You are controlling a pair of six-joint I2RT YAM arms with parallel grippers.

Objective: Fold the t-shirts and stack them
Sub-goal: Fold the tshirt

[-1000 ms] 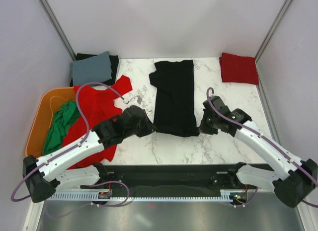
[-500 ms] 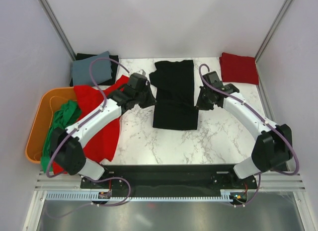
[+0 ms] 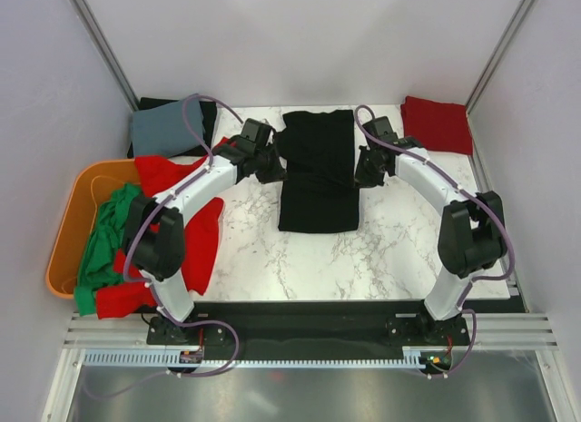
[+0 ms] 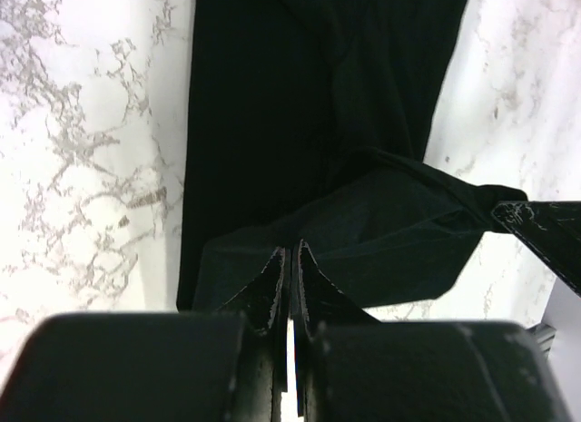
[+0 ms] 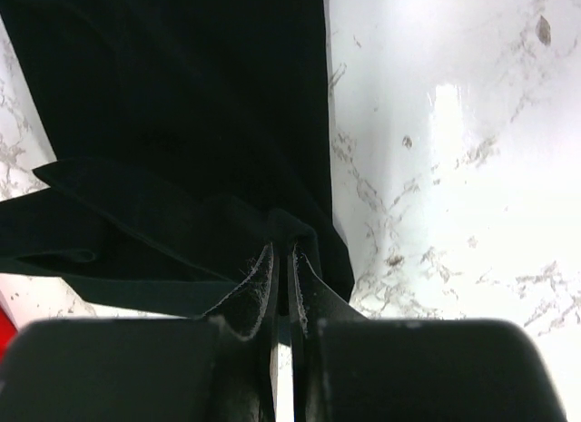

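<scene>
In the orange tub, a crumpled green t-shirt

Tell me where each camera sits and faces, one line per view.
Top external: above and behind the bases, looking down on the marble table; left arm and right arm show.
Left wrist: on the left arm, looking down past shut left jaws pinching the black t-shirt.
Right wrist: on the right arm, looking down past shut right jaws pinching the same shirt.
Shared: all three show that shirt.
</scene>
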